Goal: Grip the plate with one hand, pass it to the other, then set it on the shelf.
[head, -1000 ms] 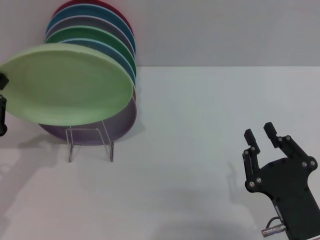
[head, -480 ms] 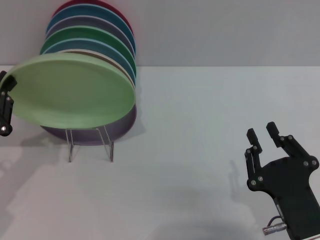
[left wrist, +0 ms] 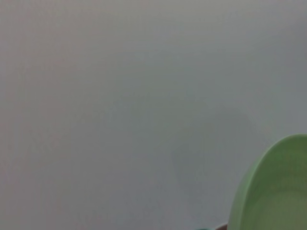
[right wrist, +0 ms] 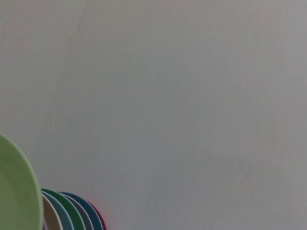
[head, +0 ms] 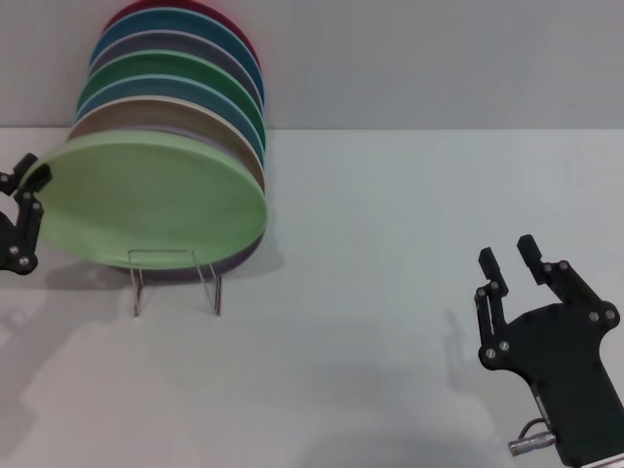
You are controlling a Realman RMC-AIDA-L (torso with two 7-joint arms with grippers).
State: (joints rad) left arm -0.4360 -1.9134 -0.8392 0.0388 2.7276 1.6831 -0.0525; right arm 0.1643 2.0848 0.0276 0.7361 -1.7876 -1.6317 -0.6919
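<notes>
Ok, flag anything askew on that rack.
The light green plate lies far flatter than the upright plates behind it on the rack. The left gripper is at its edge; the right gripper is far off, open.

We see a plain white counter (head: 390, 292) running back to a grey wall. Directly on it stands the shelf (head: 175, 281), a thin clear wire rack at the far left, carrying a leaning row of coloured plates. Soft shadows fall on the counter beside the rack.

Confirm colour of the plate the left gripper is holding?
Light pastel green plate, plain; clearest in the head view.
</notes>
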